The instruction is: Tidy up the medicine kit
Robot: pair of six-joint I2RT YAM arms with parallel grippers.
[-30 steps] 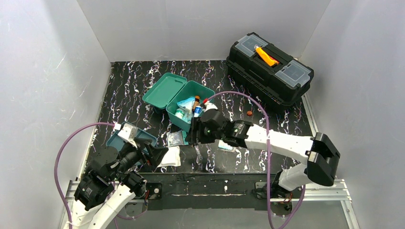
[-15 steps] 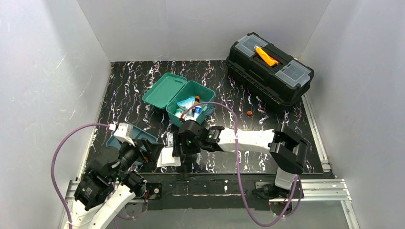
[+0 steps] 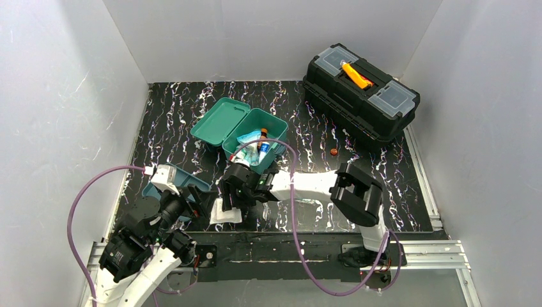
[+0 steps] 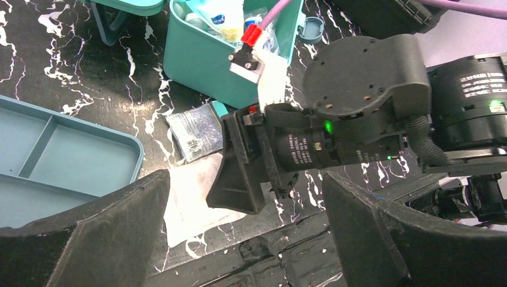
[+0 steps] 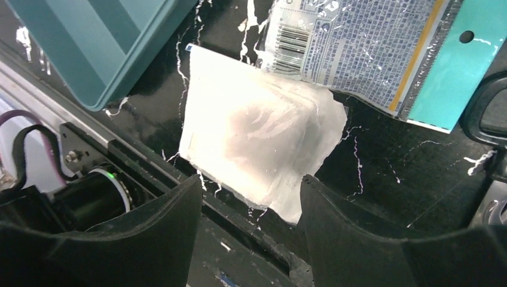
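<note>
The teal medicine kit (image 3: 271,131) stands open mid-table, lid (image 3: 220,120) back, with bottles and packets inside; it also shows in the left wrist view (image 4: 209,60). Its darker teal tray (image 3: 160,186) lies at the front left. A white gauze packet (image 3: 227,214) lies at the front edge, with a printed packet (image 5: 359,48) beside it. My right gripper (image 5: 251,239) is open and low over the gauze packet (image 5: 257,137), one finger at each side of its near edge. My left gripper (image 4: 245,251) is open and empty, just left of the gauze (image 4: 191,200), facing the right gripper (image 4: 239,173).
A black toolbox (image 3: 361,89) with an orange object on its lid stands at the back right. A small orange thing (image 3: 333,151) lies on the mat in front of it. The metal rail (image 3: 287,249) runs along the near edge, right below the gauze. White walls close three sides.
My right arm has swung left from in front of the kit to over the white gauze packet at the front edge. My left arm has hardly moved.
</note>
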